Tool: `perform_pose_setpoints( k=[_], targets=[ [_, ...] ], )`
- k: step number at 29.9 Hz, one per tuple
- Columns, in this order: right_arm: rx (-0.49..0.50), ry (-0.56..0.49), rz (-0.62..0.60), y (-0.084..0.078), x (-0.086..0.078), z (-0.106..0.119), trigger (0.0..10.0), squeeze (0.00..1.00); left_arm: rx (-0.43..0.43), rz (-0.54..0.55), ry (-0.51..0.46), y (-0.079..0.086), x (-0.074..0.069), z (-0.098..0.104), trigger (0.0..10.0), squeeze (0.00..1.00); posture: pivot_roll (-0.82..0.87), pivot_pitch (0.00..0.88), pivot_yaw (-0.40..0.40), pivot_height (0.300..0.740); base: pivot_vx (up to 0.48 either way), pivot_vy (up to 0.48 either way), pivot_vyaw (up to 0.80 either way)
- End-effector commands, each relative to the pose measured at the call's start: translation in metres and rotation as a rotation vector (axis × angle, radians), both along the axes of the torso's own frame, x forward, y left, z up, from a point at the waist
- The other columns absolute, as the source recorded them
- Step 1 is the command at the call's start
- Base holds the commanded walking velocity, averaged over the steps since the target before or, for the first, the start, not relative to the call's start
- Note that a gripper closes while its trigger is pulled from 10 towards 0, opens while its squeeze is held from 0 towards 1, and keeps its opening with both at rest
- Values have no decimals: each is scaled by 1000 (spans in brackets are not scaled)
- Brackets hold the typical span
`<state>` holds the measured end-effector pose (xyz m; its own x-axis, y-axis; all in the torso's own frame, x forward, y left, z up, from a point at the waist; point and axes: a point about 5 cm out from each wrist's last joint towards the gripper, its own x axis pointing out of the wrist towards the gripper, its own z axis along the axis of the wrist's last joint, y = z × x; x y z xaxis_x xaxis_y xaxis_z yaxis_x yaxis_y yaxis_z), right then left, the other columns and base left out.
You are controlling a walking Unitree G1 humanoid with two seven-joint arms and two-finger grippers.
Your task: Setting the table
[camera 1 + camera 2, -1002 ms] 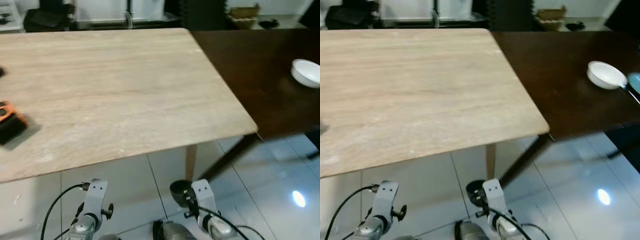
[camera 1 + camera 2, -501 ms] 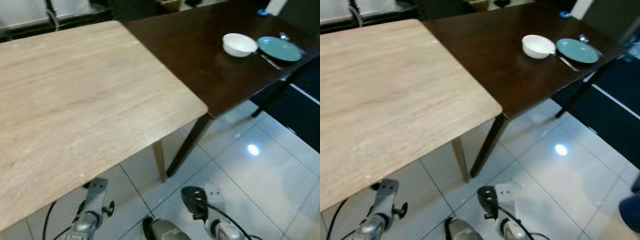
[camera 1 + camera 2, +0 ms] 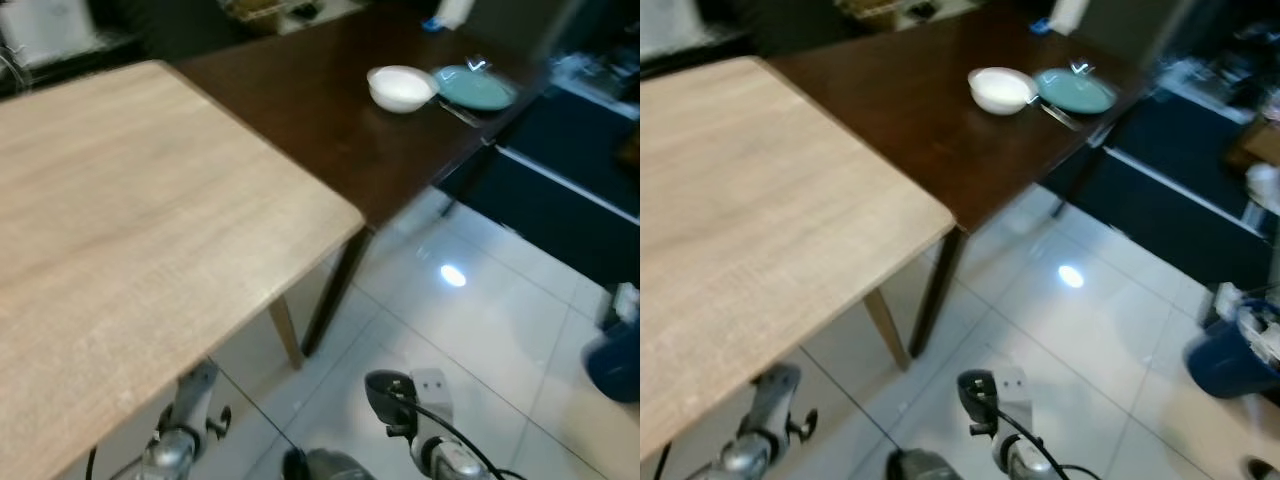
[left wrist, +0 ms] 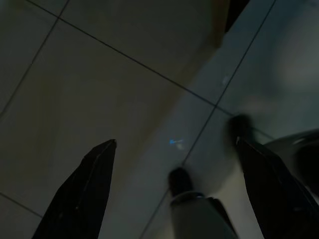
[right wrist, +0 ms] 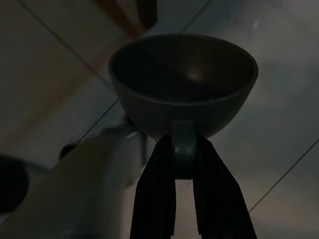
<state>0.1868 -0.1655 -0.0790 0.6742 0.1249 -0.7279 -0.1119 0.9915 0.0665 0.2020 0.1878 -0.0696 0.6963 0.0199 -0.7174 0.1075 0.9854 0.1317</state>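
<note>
My right jaws [image 5: 184, 209] are closed on the handle of a dark cup [image 5: 183, 84], carried low over the tiled floor [image 3: 480, 330]; in the head views the cup shows at the bottom centre of the frame. The place setting I judge it belongs with lies toward the upper right of the frame, on the dark bench [image 3: 310, 110]: a white bowl [image 3: 400, 87] with a teal plate [image 3: 474, 88] just beside it and some cutlery at the plate's near edge, too blurred to name. So the cup has to travel up and away from me, and the right arm is the nearer one to that end. The pale wooden bench [image 3: 130, 220] fills the left of the frame and butts against the dark one. My left jaws [image 4: 174, 164] hang idle, spread wide and holding nothing. The far end of the dark bench is smeared and cut off by the frame edge, so I cannot tell what else sits there.
</note>
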Motion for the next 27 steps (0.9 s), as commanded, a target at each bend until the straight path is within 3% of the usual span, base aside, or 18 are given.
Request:
perform_pose_setpoints(
  k=[1, 27],
  targets=[
    [-14, 14, 1, -5, -2, -1, 10000, 0, -6, -18, 30, -5, -6, -5, 10000, 0, 87, 62, -50, 740, 0, 0, -800],
    [-15, 29, -13, -7, -3, -2, 10000, 0, -5, -26, 17, -5, -2, -2, 10000, 0, 90, 74, -39, 740, 0, 0, -800]
  ],
)
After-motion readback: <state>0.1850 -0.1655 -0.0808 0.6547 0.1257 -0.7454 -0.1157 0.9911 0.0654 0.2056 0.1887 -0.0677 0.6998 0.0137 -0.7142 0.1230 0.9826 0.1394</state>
